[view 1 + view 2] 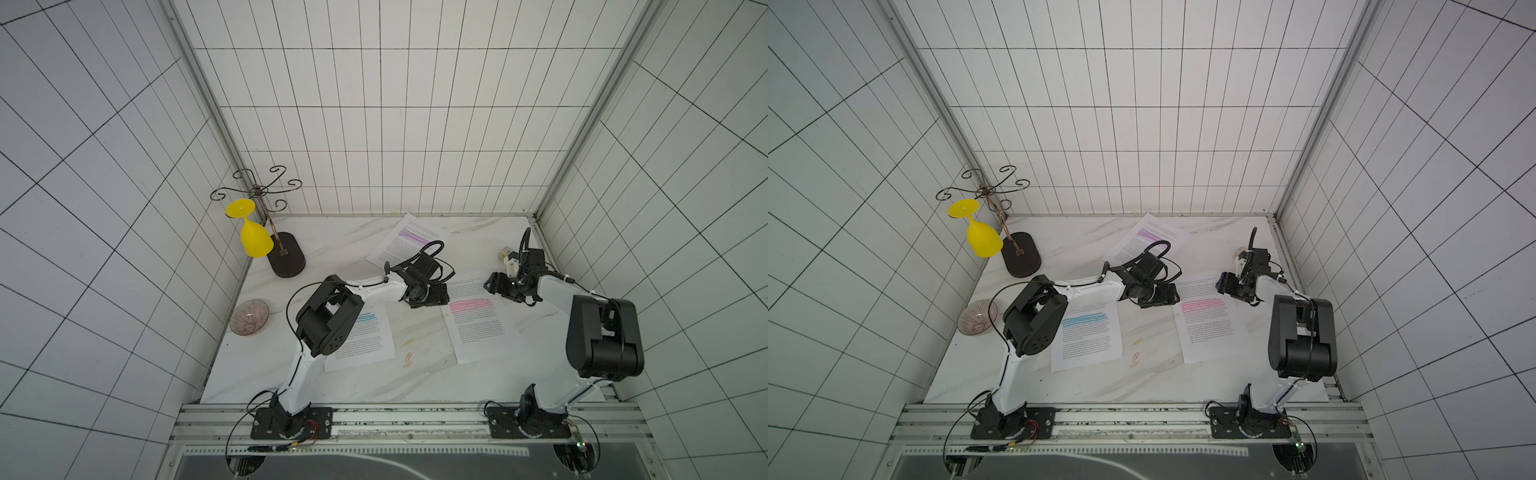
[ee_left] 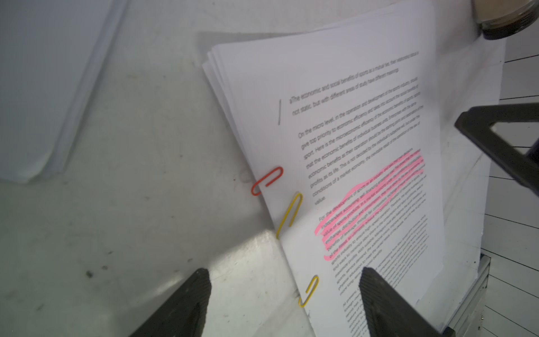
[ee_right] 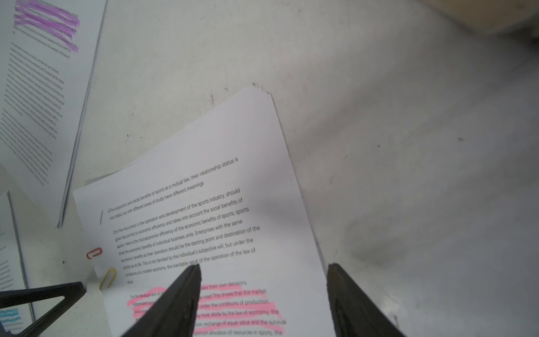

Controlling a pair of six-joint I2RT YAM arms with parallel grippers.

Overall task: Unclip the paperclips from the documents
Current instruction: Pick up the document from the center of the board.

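Three documents are laid flat on the counter (image 1: 374, 386): the purple-band document (image 1: 405, 243) at the rear, the blue-band document (image 1: 368, 338) partly hidden by the left arm, and the pink-band document (image 1: 478, 328) toward the right.

The left jaws are spread astride the pink-band document's edge facing the blue-band document. An orange paperclip (image 2: 267, 180), a yellow paperclip (image 2: 290, 214) and a second yellow paperclip (image 2: 309, 290) are clipped there; the last lies between the jaws.

The right jaws are spread, nothing pinched, across the opposite edge.

Loose paperclips (image 1: 410, 356) lie on the counter between the blue-band and pink-band documents.
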